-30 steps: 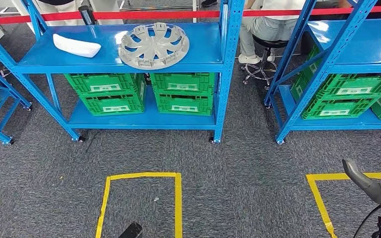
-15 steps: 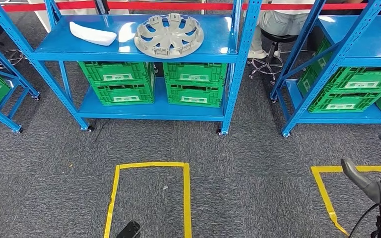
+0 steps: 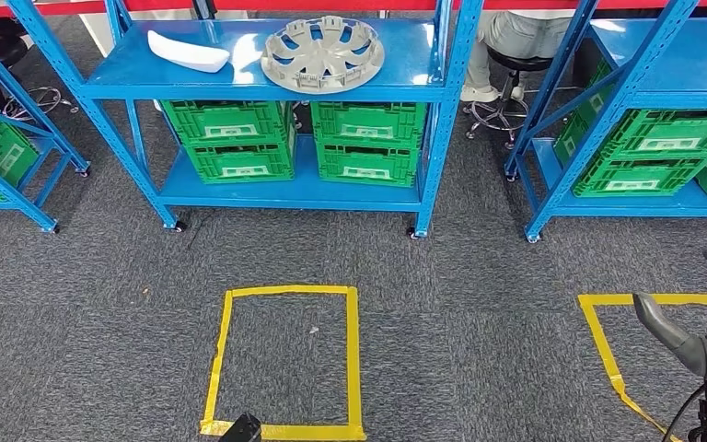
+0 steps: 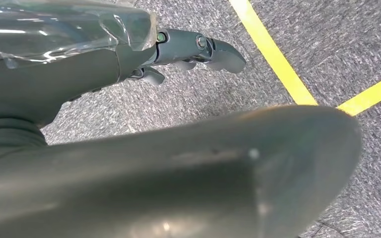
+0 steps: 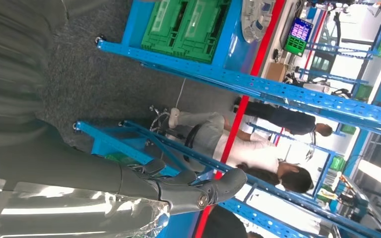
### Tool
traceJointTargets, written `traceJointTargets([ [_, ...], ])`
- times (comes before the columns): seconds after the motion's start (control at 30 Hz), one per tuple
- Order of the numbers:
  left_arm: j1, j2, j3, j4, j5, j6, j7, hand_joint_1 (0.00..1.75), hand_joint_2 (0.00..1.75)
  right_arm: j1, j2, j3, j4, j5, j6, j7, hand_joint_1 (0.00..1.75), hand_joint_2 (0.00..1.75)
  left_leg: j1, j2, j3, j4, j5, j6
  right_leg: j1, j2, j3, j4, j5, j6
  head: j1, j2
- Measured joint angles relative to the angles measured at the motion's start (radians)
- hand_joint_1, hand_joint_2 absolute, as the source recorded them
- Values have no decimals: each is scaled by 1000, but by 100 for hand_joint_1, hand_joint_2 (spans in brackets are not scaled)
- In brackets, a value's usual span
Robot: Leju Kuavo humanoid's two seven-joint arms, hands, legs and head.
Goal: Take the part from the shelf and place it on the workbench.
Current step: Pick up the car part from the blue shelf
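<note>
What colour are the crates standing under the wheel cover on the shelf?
Green; the crates show best in the head view.

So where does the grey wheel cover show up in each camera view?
Head view: the grey wheel cover lies flat on the blue shelf's top level, right of a white part, above the green crates.
Left wrist view: not in it; carpet and yellow tape.
Right wrist view: its edge shows at the picture's top, on the same shelf.
Shared landmark: the green crates under that shelf.
</note>
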Motion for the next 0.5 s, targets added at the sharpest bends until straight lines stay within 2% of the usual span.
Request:
traceJointTargets([
  [0.03, 0, 1, 0, -1, 0, 0, 0, 0, 0, 0, 0, -1, -1, 0, 1, 0, 0, 175, -4, 0, 26, -42, -13, 6, -1, -2, -1, -1, 6, 7, 0, 0],
  [0.07, 0, 1, 0, -2, 0, 0, 0, 0, 0, 0, 0, -1, -1, 0, 1, 0, 0, 175, -8, 0, 32, -57, -19, 13, -1, -3, -2, -3, 12, 15, -1, 0],
  [0.13, 0, 1, 0, -2, 0, 0, 0, 0, 0, 1, 0, -1, -2, 0, 2, 0, 0, 175, -12, 1, 26, -71, -6, 34, -3, -4, -7, -3, 18, 28, -2, 0],
  [0.17, 0, 1, 0, -3, 0, 1, 0, 0, 0, 1, 0, -2, -3, 0, 2, 0, 0, 175, -12, 2, 24, -78, 5, 46, -3, -3, -18, 15, 6, 28, -1, 0],
  [0.2, 0, 1, 0, -3, 0, 1, 0, 0, 0, 2, 0, -3, -3, 0, 2, 0, 0, 175, -13, 3, 21, -85, 16, 57, -2, 0, -38, 56, -18, 23, 0, 0],
  [0.27, 0, 1, 0, -3, 0, 2, 0, 0, 0, 5, 0, -5, -4, 0, 2, 0, 0, 175, -19, 4, 10, -87, 29, 70, -1, 6, -96, 192, -87, 10, 1, 0],
  [0.3, 0, 0, 0, -3, 0, 2, 0, 0, 0, 7, 0, -6, -4, 0, 2, 0, 0, 175, -24, 4, 3, -85, 33, 72, 0, 7, -120, 255, -113, 9, 0, 0],
  [0.33, 1, 0, 0, -3, 0, 2, 0, 0, 0, 9, 0, -6, -4, 0, 2, 0, 0, 175, -29, 3, -3, -82, 36, 73, 1, 8, -127, 287, -125, 11, 0, 0],
  [0.37, 2, 0, 0, -3, 0, 2, 0, 0, 0, 10, 1, -7, -4, 0, 2, 0, 0, 175, -32, 2, -9, -76, 37, 73, 3, 9, -114, 278, -121, 15, 0, 0],
  [0.4, 2, 0, 0, -3, 0, 2, 0, 0, 0, 11, 0, -7, -4, 0, 2, 0, 0, 175, -34, 1, -14, -69, 37, 72, 4, 9, -78, 224, -102, 21, 0, 0],
  [0.43, 2, 0, 0, -4, 0, 2, 0, 0, 0, 11, 0, -8, -4, 0, 2, 0, 0, 175, -35, 0, -18, -60, 34, 70, 5, 9, -31, 145, -80, 24, 0, 0],
  [0.5, 1, -1, 0, -4, 0, 2, 0, 0, 0, 12, -1, -9, -5, -1, 2, 1, 0, 175, -38, -3, -29, -43, 28, 63, 11, 10, 34, 31, -52, 17, -1, 0],
])
